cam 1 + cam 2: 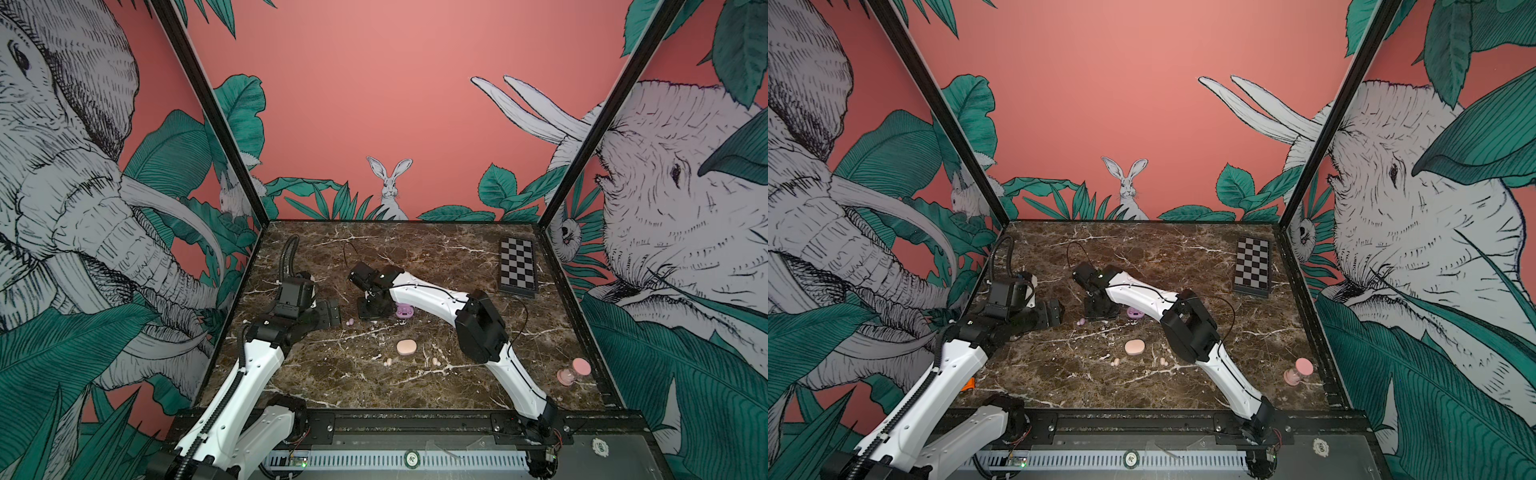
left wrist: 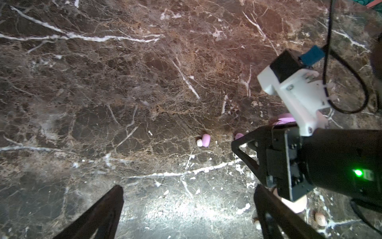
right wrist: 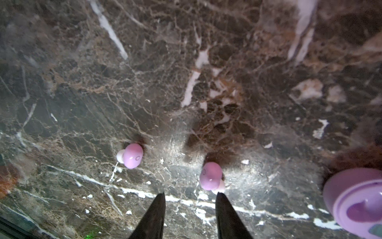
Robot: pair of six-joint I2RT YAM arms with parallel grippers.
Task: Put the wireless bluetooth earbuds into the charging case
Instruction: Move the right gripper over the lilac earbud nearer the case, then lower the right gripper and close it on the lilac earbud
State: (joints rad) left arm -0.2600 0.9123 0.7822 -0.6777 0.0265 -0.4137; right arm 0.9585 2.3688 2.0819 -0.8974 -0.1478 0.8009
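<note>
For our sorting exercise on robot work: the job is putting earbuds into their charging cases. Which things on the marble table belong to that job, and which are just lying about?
Belong to the job:
- two lilac earbuds
- open lilac case
- two peach earbuds
- closed peach case

Just lying about:
- checkerboard
- pink hourglass

We see dim, even light in both top views, edges bowed; wrist lamps throw glare on the marble table (image 2: pixel 186 207), and the purple case (image 3: pixel 355 202) blurs.
</note>
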